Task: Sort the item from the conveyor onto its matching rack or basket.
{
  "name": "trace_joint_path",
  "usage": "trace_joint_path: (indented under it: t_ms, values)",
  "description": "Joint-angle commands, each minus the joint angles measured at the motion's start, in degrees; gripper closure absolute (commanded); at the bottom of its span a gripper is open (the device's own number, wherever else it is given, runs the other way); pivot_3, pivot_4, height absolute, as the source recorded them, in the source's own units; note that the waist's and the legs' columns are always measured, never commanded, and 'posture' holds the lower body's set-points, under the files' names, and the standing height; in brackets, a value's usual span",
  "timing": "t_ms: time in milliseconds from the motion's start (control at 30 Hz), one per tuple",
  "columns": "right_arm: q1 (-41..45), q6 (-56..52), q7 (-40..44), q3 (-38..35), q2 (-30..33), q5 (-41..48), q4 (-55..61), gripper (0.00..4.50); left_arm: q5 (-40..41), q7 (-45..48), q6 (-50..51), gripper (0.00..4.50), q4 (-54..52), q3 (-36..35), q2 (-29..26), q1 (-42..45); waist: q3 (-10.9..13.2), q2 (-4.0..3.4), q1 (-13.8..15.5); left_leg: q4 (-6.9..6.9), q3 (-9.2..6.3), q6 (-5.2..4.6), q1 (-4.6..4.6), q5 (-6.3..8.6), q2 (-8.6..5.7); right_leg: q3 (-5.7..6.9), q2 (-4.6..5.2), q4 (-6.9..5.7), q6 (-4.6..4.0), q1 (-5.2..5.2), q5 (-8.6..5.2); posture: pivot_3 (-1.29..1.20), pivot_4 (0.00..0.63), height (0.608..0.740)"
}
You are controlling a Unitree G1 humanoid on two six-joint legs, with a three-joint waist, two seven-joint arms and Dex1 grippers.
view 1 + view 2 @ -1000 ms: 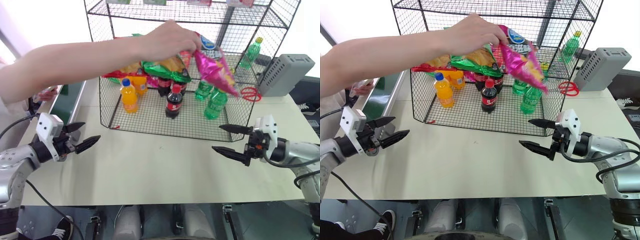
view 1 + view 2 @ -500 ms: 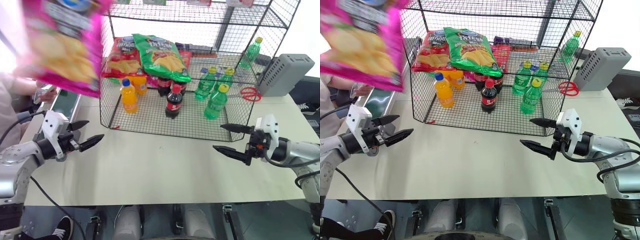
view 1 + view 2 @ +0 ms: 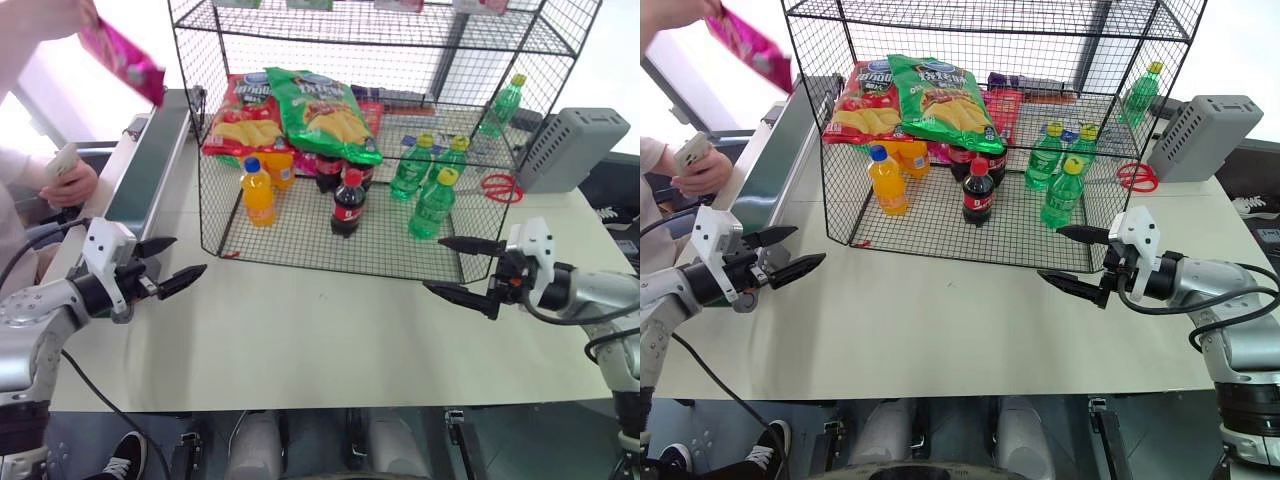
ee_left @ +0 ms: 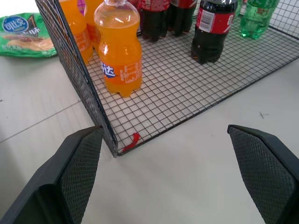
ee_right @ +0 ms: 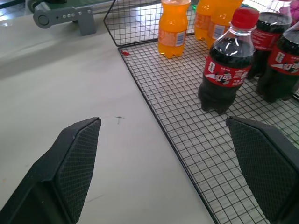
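Left eye view has the pink bag point(image 3: 125, 62) way up in the top left corner, held by a person's hand point(image 3: 45, 15) above the far end of the conveyor point(image 3: 150, 165). So it's in the air, not on the belt, and well apart from both claws. The person's other hand point(image 3: 70, 180) is holding a phone beside the conveyor.

The rack point(image 3: 370, 140) sits in the middle of the surface point(image 3: 320, 330). On its middle shelf, a red bag point(image 3: 240, 115) and a green bag point(image 3: 325, 112) lie above the bottles at the back. Below and in front of them stand orange bottles point(image 3: 257, 192), cola bottles point(image 3: 347, 203) and green bottles point(image 3: 431, 205).

Left claw point(image 3: 168, 263) hovers over the surface near the rack's front left corner, fingers spread wide, nothing in them. Right claw point(image 3: 462, 268) is the same deal by the front right corner, wide and empty. In the left wrist view you can see another green bag point(image 4: 23, 36) lying flat on the surface outside the rack's side mesh.

Red scissors point(image 3: 502, 187) and a grey box point(image 3: 572, 148) sit off to the right of the rack.
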State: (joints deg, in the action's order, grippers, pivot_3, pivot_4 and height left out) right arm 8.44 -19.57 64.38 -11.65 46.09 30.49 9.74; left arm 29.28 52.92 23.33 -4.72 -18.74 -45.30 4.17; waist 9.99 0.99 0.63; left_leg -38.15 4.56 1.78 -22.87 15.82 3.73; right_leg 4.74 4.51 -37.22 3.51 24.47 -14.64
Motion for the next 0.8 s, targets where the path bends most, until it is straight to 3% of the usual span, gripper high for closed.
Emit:
trace_joint_path:
  t_ms: [33, 433, 733, 800]
  values:
    - [1.16, 0.94, 0.35, -0.07, -0.39, 0.57, 0.43, 0.04, 1.18, 0.75, 0.33, 0.00, -2.43, -2.13, -1.04, -1.05, 0.00, 0.00, 0.01, 0.00, 0.00, 0.00, 0.00, 0.00, 0.00, 0.00, 0.00, 0.00, 0.00, 0.00, 0.00, 0.00, 0.150, 0.740]
    - [4.45, 0.13, 1.47, 2.75, -1.44, 0.88, -1.64, 0.04, 9.23, 3.89, 10.47, 0.00, -4.72, -6.79, -3.35, -3.96, 0.00, 0.00, -0.03, 0.00, 0.00, 0.00, 0.01, 0.00, 0.00, 0.00, 0.01, -0.01, 0.00, 0.00, 0.00, 0.00, 0.150, 0.740]
    - [6.92, 1.63, 2.55, 4.44, -2.39, -0.19, -4.22, 0.04, 7.59, 3.37, 6.36, 0.00, -4.30, -8.43, -2.83, -3.80, 0.00, 0.00, -0.02, -0.01, 0.00, 0.00, 0.00, 0.00, 0.00, 0.00, 0.01, 0.00, 0.00, 0.00, 0.00, 0.00, 0.150, 0.740]
    - [7.23, 2.05, 2.87, 4.62, -2.51, -0.46, -4.60, 0.04, 3.89, 2.73, 0.74, 0.00, -3.90, -7.93, -2.17, -4.20, 0.00, 0.00, 0.00, -0.01, 0.00, 0.00, 0.00, 0.00, 0.00, 0.00, 0.01, -0.01, 0.00, 0.00, 0.00, 0.00, 0.150, 0.740]
